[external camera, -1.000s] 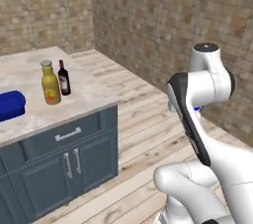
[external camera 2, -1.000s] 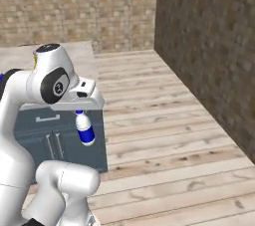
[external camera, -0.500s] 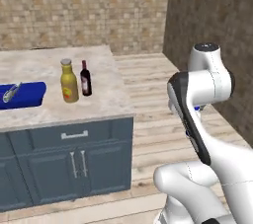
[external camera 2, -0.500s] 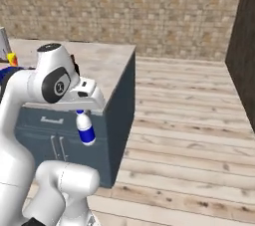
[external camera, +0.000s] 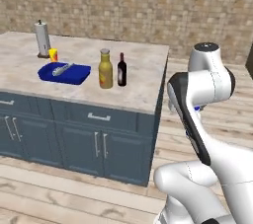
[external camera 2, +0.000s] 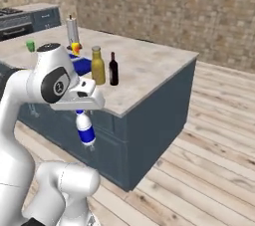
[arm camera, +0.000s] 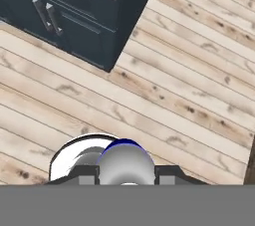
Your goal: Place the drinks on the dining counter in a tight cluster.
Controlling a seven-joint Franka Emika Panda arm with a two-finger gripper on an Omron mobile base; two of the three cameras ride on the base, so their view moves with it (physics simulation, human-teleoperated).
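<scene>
A stone-tiled wall and pale plank floor framed the large beige marble-topped island with its dark blue cabinet base (external camera: 141,92), the dining counter of the task. The claw (external camera 2: 82,113) hung off the island's near corner, out over the floor, pinching the small clear bottle with the blue label and blue cap (external camera 2: 85,129) by its upper part, so that the bottle dangled upright below the hand. In the hand view the bottle's rounded body (arm camera: 124,163) sat right under the claw, with bare planks beneath it.

Up on the marble, beyond and above the held bottle, the tall mustard-yellow bottle with a grey cap (external camera: 105,69) and the dark wine bottle stood just beside each other, apparently a small gap between them. Farther off from the claw lay a blue tray (external camera: 64,73), a small yellow cup (external camera: 53,55) and an upright paper-towel holder (external camera: 42,39).

The step in hand looked like the carry to that pair. To do it well, the bottle's base would need lifting clear above the counter edge before moving in, since it hung lower than the marble top. It should then be lowered upright close against the two standing bottles on their open side, slowly enough not to tip the slim wine bottle, and released only once it stood.
</scene>
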